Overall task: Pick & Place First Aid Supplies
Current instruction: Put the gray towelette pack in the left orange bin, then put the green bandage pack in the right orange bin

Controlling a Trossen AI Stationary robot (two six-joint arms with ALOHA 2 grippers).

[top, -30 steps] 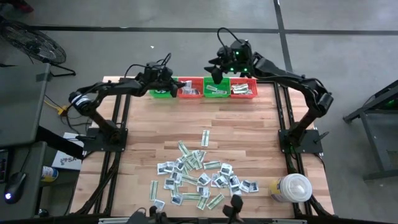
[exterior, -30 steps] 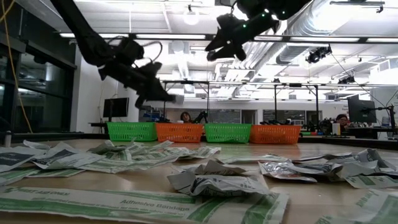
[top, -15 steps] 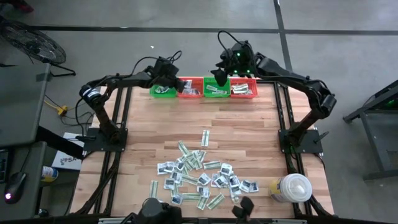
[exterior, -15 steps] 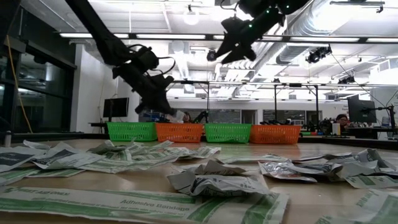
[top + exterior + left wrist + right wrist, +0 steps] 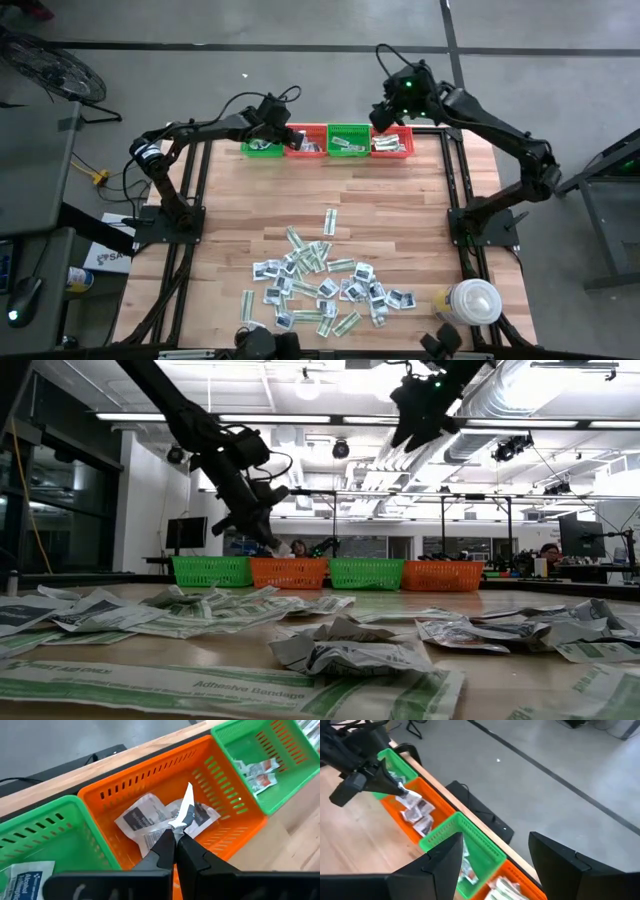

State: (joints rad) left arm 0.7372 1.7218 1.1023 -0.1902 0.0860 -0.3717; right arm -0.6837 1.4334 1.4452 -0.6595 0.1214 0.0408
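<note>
Many first aid supplies (image 5: pixel 320 285), white-grey squares and pale-green strips, lie heaped on the near half of the wooden table. My left gripper (image 5: pixel 175 834) hangs over the second basket from the left, an orange one (image 5: pixel 150 790), shut on one white-grey packet (image 5: pixel 187 805). Other packets lie in that basket. My right gripper (image 5: pixel 383 115) is high above the right-hand baskets, open with nothing between its fingers (image 5: pixel 445 862). In the right wrist view the left gripper with its packet (image 5: pixel 405 792) shows farther off. My left gripper pinches the packet by its lower edge (image 5: pixel 178 823) between its two fingertips. The fingers slant down from the table's left side. The packet sticks out beyond the fingertips, above the packets lying in the orange basket.
Several baskets stand in a row along the far edge: green (image 5: pixel 262 144), orange (image 5: pixel 305 142), green (image 5: pixel 348 140), orange (image 5: pixel 391 143), each with packets inside. A big white round lidded container (image 5: pixel 470 302) stands at the near right corner. Bare wood lies between heap and baskets.
My left gripper has stayed over the left orange basket. It has tipped steeply down, still shut on the packet. My right gripper has gone toward the table's right edge, staying open.
</note>
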